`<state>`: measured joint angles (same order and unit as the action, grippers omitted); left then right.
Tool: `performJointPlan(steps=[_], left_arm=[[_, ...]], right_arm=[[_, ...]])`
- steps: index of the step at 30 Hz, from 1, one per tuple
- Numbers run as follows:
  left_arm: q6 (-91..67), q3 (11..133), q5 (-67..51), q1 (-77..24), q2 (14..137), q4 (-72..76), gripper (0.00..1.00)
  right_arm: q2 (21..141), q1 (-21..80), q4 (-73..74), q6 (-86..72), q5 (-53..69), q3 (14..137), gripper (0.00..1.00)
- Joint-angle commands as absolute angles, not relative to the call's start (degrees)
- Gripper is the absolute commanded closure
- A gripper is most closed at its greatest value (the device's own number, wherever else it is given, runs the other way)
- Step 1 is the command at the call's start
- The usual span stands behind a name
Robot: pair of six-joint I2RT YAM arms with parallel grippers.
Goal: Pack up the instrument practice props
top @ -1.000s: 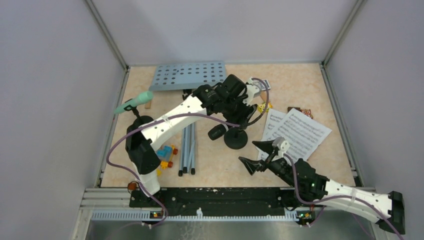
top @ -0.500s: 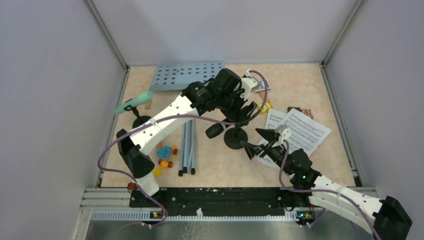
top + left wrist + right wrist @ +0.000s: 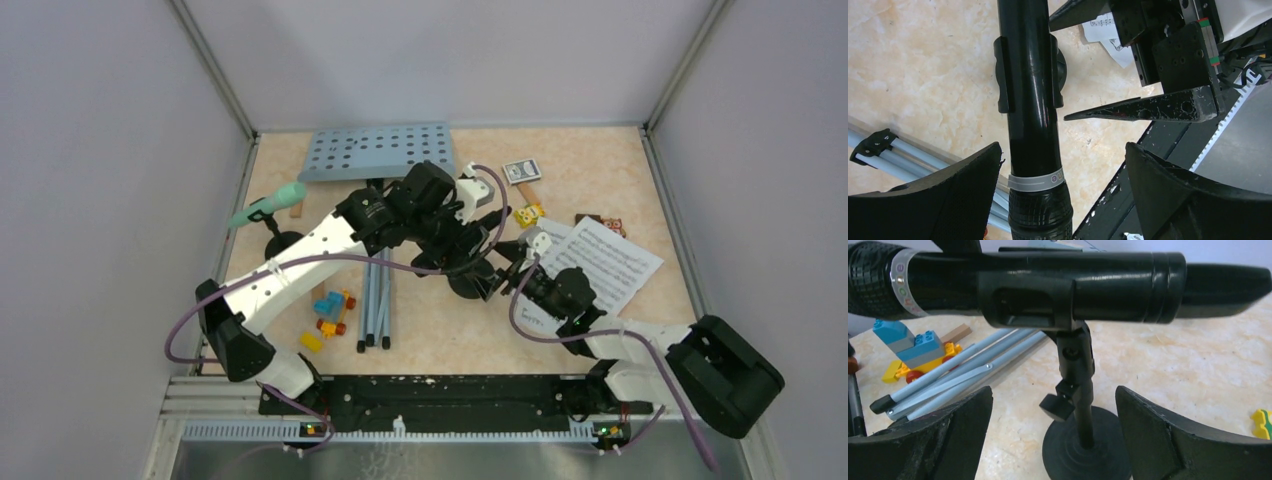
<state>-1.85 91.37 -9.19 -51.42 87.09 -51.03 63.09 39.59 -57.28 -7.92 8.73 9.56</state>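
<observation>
Between left tool (image 3: 1060, 150) fingers (image 3: 943, 197): black microphone (image 3: 1030, 90).

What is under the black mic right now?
A clip grips the mic, on a stem rising from a round base on the table. In the top view the left arm covers mic and clip.

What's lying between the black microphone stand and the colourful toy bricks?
The folded tripod legs, a bundle of pale poles, lie flat between the mic stand and the toy bricks. The top camera shows it, and the right wrist camera too.
</observation>
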Motion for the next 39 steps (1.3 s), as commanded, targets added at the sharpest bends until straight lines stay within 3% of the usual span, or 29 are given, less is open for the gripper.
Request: performJointPlan(steps=[1, 4, 11, 19, 21, 24, 27, 31, 39], left_arm=[[-2.5, 89.0, -9.5, -51.5, 85.0, -47.0, 0.04], [-2.2, 87.8, -8.5, -51.5, 85.6, -46.9, 0.07], [-1.8, 86.0, -5.7, -51.5, 86.6, -46.1, 0.29], [-1.7, 85.9, -5.4, -51.4, 87.6, -45.6, 0.53], [-1.8, 85.7, -5.2, -51.4, 87.6, -45.4, 0.58], [-1.8, 85.6, -4.6, -51.4, 88.1, -45.7, 0.63], [-2.0, 85.3, -3.9, -51.4, 88.6, -46.0, 0.79], [-2.3, 85.3, -2.8, -51.3, 89.2, -47.4, 1.00], [-4.8, 82.5, -2.6, -51.3, 86.0, -50.6, 1.00]], right_arm=[[68.8, 38.9, -70.5, -9.3, 10.4, 14.0, 0.10], [72.9, 38.9, -74.0, -10.1, 9.4, 15.4, 0.13], [80.5, 38.8, -81.0, -10.5, 9.4, 17.6, 0.25], [83.5, 38.5, -84.5, -10.3, 9.1, 18.2, 0.50], [83.6, 38.5, -84.3, -10.1, 9.6, 18.3, 0.60], [83.8, 38.5, -84.5, -10.0, 9.8, 18.3, 0.84], [83.8, 38.4, -84.5, -9.6, 10.0, 18.2, 1.00], [83.0, 38.4, -83.3, -8.5, 10.1, 18.0, 1.00], [78.4, 38.4, -72.6, -5.2, 1.8, 19.8, 1.00]])
